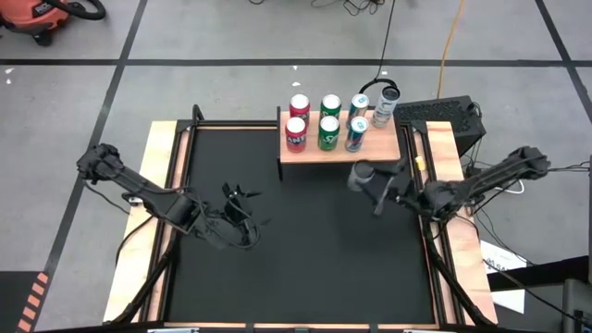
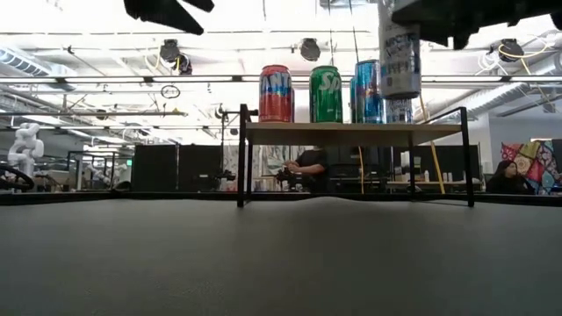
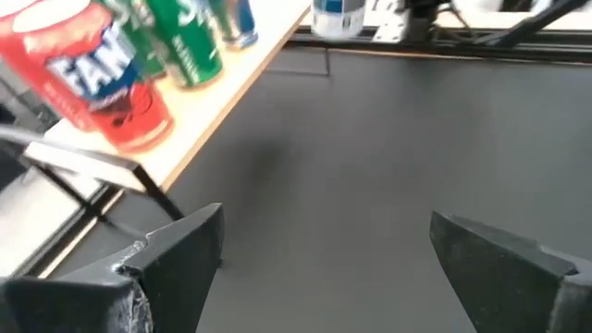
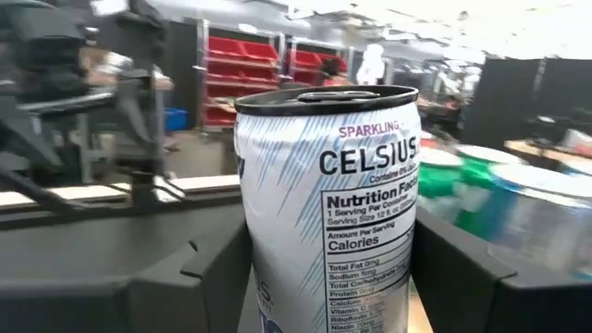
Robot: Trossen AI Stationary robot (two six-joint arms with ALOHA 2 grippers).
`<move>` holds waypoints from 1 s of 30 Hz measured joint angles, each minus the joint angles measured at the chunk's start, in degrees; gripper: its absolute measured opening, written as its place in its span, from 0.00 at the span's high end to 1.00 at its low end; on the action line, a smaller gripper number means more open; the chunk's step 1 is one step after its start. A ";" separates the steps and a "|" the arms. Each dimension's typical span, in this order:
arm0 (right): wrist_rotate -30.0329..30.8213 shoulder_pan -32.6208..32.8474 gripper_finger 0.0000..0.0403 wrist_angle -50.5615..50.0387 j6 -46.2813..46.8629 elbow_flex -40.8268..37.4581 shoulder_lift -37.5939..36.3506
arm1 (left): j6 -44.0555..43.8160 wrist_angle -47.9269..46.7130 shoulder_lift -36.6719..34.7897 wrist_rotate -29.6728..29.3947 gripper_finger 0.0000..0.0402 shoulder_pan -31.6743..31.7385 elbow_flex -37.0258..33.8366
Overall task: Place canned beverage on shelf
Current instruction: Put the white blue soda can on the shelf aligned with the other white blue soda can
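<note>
The right gripper [image 4: 324, 277] is clenched around a white Celsius can [image 4: 326, 213], held upright in the air just in front of the right end of the shelf [image 1: 339, 151], its base above the plank's level in the low view. To finish the step well, the can should probably stay vertical, travel toward the bare strip at the plank's right end, and be let go only once its base rests flat. The obstacles are the cans already standing there: two red Fanta cans [image 1: 297, 133], two green Sprite cans [image 1: 328, 132], two blue cans [image 1: 356, 134] and a pale can [image 1: 384, 109] at the far right corner. The left gripper [image 1: 242, 215] waits with its jaws spread, over the mat [image 1: 305, 259], left and nearer.
</note>
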 joint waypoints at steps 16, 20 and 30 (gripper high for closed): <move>-0.19 -17.70 0.42 -16.75 -4.03 -3.38 -30.70 | 0.43 9.97 0.03 -1.35 0.05 3.08 -6.61; -0.55 -22.02 0.42 -18.97 -1.50 -3.39 -30.13 | 3.94 14.43 0.01 0.35 0.05 4.96 -6.59; -5.32 -32.48 0.42 -14.68 3.11 -3.40 -19.99 | 8.92 19.21 0.01 5.24 0.05 9.96 -6.57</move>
